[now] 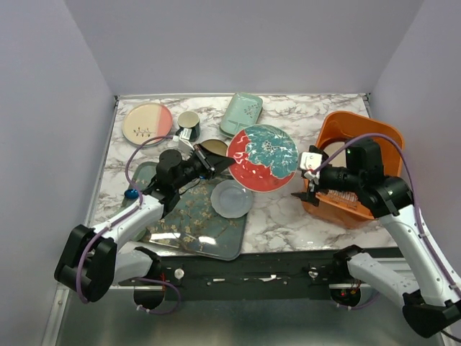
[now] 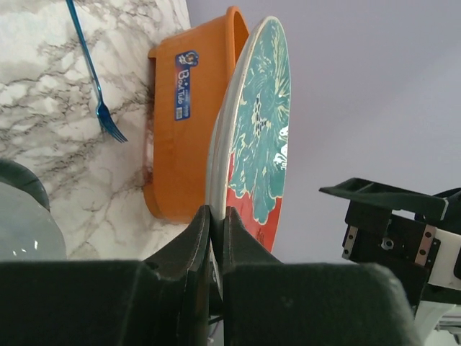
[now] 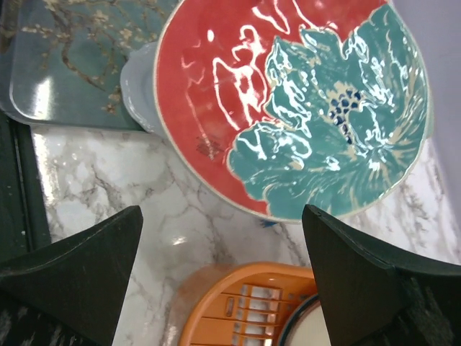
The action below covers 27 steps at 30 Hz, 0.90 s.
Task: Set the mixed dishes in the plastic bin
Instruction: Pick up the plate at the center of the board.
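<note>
My left gripper (image 1: 220, 164) (image 2: 216, 213) is shut on the rim of the teal-and-red plate (image 1: 263, 157) (image 2: 259, 130) and holds it off the table, between the tray and the bin. The orange plastic bin (image 1: 346, 117) (image 2: 184, 144) (image 3: 245, 303) stands at the right and holds a white plate (image 3: 324, 324). My right gripper (image 1: 306, 176) (image 3: 222, 216) is open and empty over the bin's left rim, facing the held plate (image 3: 288, 108). The cream-and-pink plate (image 1: 148, 122), dark green mug (image 1: 189, 121), mint dish (image 1: 241, 113) and brown bowl (image 1: 212, 149) sit on the table behind.
The dark floral tray (image 1: 194, 223) lies at the front left with a small pale plate (image 1: 232, 198) on its right edge. A blue fork (image 2: 94, 79) lies on the marble table near the bin. Walls close in the left, back and right.
</note>
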### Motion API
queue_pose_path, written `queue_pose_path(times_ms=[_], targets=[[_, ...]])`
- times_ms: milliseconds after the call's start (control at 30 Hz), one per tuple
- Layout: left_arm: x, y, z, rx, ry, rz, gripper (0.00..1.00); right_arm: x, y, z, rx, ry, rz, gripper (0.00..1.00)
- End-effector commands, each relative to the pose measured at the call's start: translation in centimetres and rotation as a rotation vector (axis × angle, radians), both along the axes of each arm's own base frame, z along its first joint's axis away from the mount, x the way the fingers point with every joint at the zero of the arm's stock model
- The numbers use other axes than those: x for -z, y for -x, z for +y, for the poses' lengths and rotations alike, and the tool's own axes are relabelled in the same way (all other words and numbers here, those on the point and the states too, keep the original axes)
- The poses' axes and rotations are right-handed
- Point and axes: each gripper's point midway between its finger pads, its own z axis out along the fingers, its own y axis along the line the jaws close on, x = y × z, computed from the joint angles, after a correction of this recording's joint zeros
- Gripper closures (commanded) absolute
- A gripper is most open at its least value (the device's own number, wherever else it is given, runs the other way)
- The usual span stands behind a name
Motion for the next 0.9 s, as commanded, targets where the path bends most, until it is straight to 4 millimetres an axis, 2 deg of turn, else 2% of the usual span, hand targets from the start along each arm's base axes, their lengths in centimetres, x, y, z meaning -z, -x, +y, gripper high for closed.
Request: queue_pose_path(times_ms=[0,67,100,133,167,200,267,433,467,533,567,667,767,800,867], targets=[[-6.5,2.0,-0.2,0.036,0.177,-0.111,1.00,-1.1,-2.3,-0.2,0.072,0.165,-0.175,0.00],[-6.1,2.0,-0.2,0.026,0.187,-0.084,1.00,0.0,-3.3,-0.1,0.093,0.256,-0.219,0.00],[-6.0,2.0,-0.2,0.020,0.198,-0.066,1.00,1.1,-2.8,0.8,0.049,0.297,-0.235,0.00],[-6.1,2.0,-0.2,0.016,0.204,-0.060,1.00,1.2,-3.3,1.3,0.054,0.314,-0.266,0.00],[-5.8,2.0,-0.3,0.015,0.208,-0.042,1.00,1.6,-4.1,0.9,0.098,0.368,-0.300,0.00],[-5.8,2.0,-0.3,0.011,0.216,-0.028,1.00,2.1,-3.8,2.1,0.054,0.397,-0.327,0.00],[-5.4,1.9,-0.4,0.003,0.217,0.011,1.00,2.0,-4.6,2.3,0.086,0.444,-0.383,0.00],[-4.6,1.7,-0.5,-0.003,0.203,0.073,1.00,2.4,-4.3,4.6,0.020,0.494,-0.458,0.00],[-4.6,1.8,-0.6,0.000,0.208,0.085,1.00,3.6,-4.2,4.7,0.007,0.520,-0.459,0.00],[-4.5,1.7,-0.7,0.004,0.211,0.100,1.00,4.0,-4.5,5.5,0.008,0.546,-0.524,0.01],[-4.5,1.8,-0.7,0.006,0.215,0.108,1.00,5.3,-4.5,5.3,0.005,0.577,-0.536,0.02],[-4.2,1.9,-0.8,0.006,0.213,0.126,1.00,5.1,-4.8,5.6,0.025,0.598,-0.613,0.12],[-4.0,1.9,-0.6,-0.001,0.213,0.138,1.00,5.2,-4.7,5.7,0.026,0.598,-0.627,0.30],[-4.0,1.9,-0.6,-0.003,0.214,0.137,1.00,5.2,-4.7,5.6,0.027,0.596,-0.629,0.45],[-4.0,1.9,-0.5,-0.007,0.213,0.137,1.00,5.0,-4.6,5.6,0.028,0.589,-0.634,0.60]])
